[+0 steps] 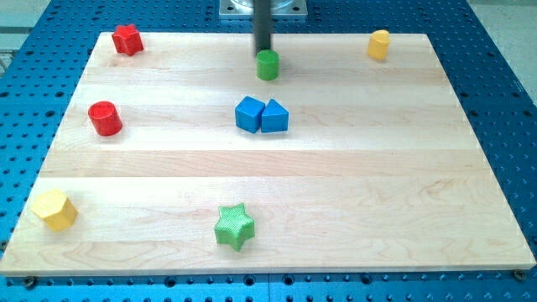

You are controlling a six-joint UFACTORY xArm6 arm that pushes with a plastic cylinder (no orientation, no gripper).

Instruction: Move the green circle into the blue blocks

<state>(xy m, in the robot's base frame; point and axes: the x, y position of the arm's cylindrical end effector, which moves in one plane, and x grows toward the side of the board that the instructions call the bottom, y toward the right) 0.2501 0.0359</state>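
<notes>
Green circle (268,65) sits near the bench's (352,184) top edge, about mid-width. My tip (264,55) is right behind it on the top-edge side, touching or nearly so; can't tell which. No fingers on this rig: just a bare rod, holding nothing, pushes only.

Key relation: circle lies straight toward the bottom edge from my tip, and the blue pair lies further along nearly the same line. Blue cube (249,114) and blue triangular block (274,117) touch side by side, a short gap below the circle. Their seam looks just about under the circle, so my read is a straight push toward the bottom edge lands it.

Well clear: red star (127,39) top-left corner, yellow cylinder (378,44) top-right corner, red cylinder (106,118) left edge, yellow hexagon (54,209) bottom-left corner, green star (234,226) near bottom edge.
</notes>
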